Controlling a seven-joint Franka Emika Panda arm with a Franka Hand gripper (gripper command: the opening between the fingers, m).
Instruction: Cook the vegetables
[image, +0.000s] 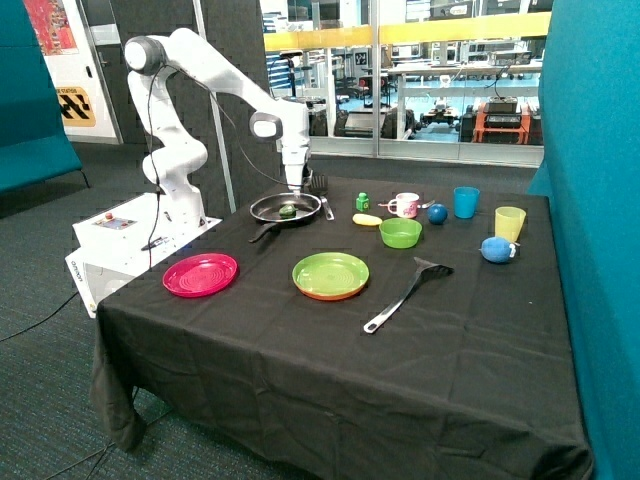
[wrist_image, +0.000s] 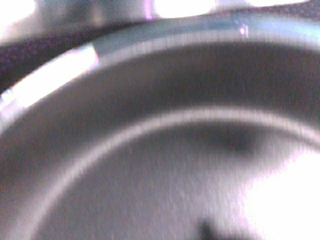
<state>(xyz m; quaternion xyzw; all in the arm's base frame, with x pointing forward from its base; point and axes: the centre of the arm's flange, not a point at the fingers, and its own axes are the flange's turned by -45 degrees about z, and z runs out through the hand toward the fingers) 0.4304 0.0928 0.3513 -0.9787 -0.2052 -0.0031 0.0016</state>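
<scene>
A dark green rounded vegetable (image: 288, 211) lies inside the black frying pan (image: 262, 206) at the back of the black-clothed table. A pale yellow oval vegetable (image: 367, 219) lies on the cloth between the pan and a green bowl (image: 400, 232). My gripper (image: 295, 190) hangs straight down just above the pan, close over the green vegetable. The wrist view shows only the pan's rim (wrist_image: 175, 30) and its grey inner wall from very close; no vegetable shows there.
A red plate (image: 200, 273), a green plate (image: 330, 275) and a black spatula (image: 405, 295) lie nearer the front. Behind the bowl stand a green cube (image: 362, 201), a pink-white cup (image: 405, 204), a dark blue ball (image: 437, 213), a blue cup (image: 466, 202) and a yellow cup (image: 509, 222).
</scene>
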